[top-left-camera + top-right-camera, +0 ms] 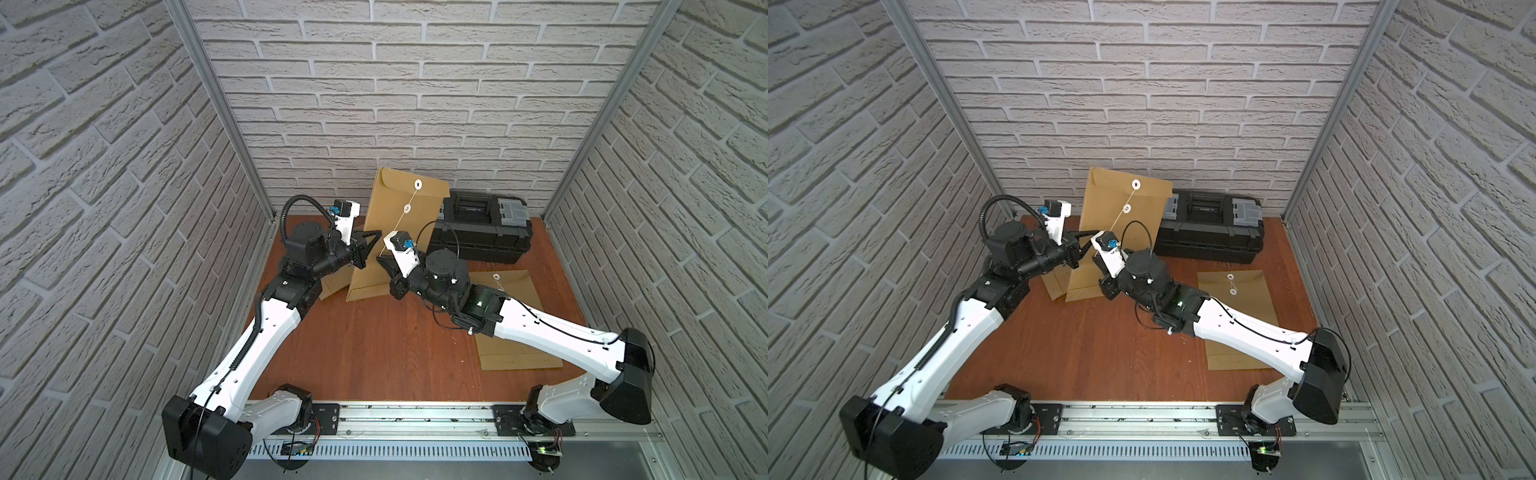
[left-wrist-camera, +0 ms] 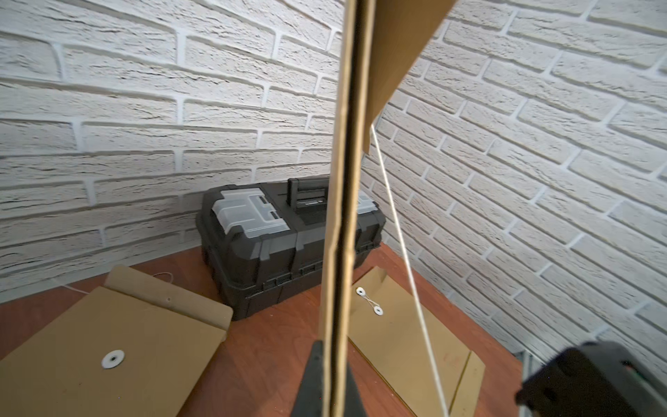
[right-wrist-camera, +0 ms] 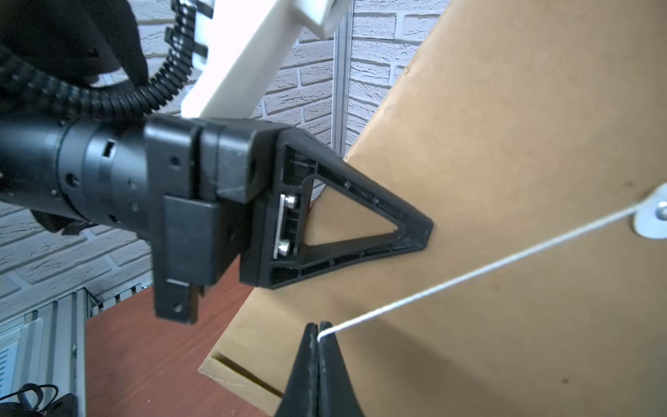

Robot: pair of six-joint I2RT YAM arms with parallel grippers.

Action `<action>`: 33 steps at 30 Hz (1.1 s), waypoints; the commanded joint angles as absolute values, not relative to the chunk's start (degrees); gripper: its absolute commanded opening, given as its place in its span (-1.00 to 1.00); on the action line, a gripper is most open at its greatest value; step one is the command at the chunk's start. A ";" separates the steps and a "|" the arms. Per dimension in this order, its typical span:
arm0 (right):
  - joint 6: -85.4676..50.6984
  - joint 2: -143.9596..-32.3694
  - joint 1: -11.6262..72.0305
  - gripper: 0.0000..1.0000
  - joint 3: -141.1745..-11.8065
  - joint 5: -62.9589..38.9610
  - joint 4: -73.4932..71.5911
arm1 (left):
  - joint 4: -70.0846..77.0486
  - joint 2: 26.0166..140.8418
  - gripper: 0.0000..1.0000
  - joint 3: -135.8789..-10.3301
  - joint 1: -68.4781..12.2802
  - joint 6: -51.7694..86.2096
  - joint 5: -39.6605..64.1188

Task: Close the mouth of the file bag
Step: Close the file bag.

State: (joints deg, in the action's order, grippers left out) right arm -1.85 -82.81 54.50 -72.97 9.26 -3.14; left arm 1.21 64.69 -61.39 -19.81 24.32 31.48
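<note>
Between the shut fingers of the right gripper [image 3: 318,334], the thin white string [image 3: 469,276] is pinched near its free end and drawn taut. The left gripper [image 3: 422,234] is clamped flat on a side edge of the file bag [image 1: 386,199]. That bag is held upright with its bottom edge clear of the table [image 1: 374,345], just beside the black toolbox [image 1: 482,237], on the toolbox's side toward the left arm. From the pinch the string is led up past the lower disc [image 1: 408,208] to the upper disc [image 1: 417,184] on the folded-down flap [image 1: 397,180]; whether a turn is made round the lower disc cannot be told. The bag is judged light and thin, stiff in its plane but easily buckled, so it is best taken by an edge. The string is judged limp and slippery, so a firm pinch near its end is called for. A second bag [image 1: 519,284] is seen lying flat in front of the toolbox, and a third bag [image 1: 332,286] below the upright one.
</note>
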 commanded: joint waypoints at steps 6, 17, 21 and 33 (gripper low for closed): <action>0.11 -84.20 54.48 -0.95 -73.07 5.88 -3.06 | 17.62 64.48 -1.00 -58.10 -16.74 34.44 41.41; -5.72 -83.36 49.99 -0.95 -69.64 1.80 -5.52 | 29.13 66.14 -1.00 -56.80 -16.37 42.56 52.34; -7.81 -81.87 47.36 -0.95 -67.65 -0.19 -6.69 | 33.17 67.25 -1.00 -56.54 -16.35 45.71 54.94; -13.50 -78.74 40.41 -0.95 -62.06 -4.79 -9.93 | 36.21 68.58 -1.00 -56.25 -16.11 47.93 55.84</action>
